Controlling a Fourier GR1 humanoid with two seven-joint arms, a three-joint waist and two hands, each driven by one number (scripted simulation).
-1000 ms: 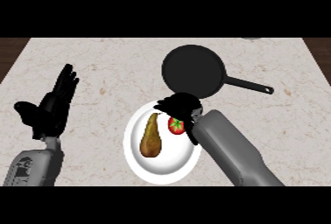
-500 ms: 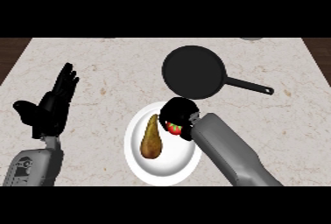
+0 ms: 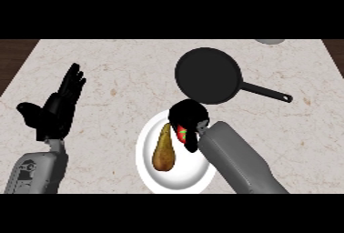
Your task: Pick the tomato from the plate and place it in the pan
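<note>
Two hands showed over the marble counter [image 3: 121, 77]. The right hand [image 3: 188, 120] was down over the upper right part of the white plate [image 3: 151, 175], its fingers [image 3: 191, 144] curled round the tomato [image 3: 181, 133], of which only a small red and green patch showed between the thumb and the fingers. Whether the tomato was lifted or rested on the plate could not be told, since the hand hid most of it. Just left of the curled fingers, a brown pear [image 3: 163, 152] lay lengthwise on the plate, its narrow end near the fingers, apparently not touching the hand. Beyond the knuckles, toward the far side of the counter, sat the black pan [image 3: 208, 75], close to the hand but apart from it, with its handle [image 3: 267, 92] pointing off to the right. The left hand [image 3: 57, 107] rested well apart at the left side, its fingers straight and pointing up, holding nothing.
</note>
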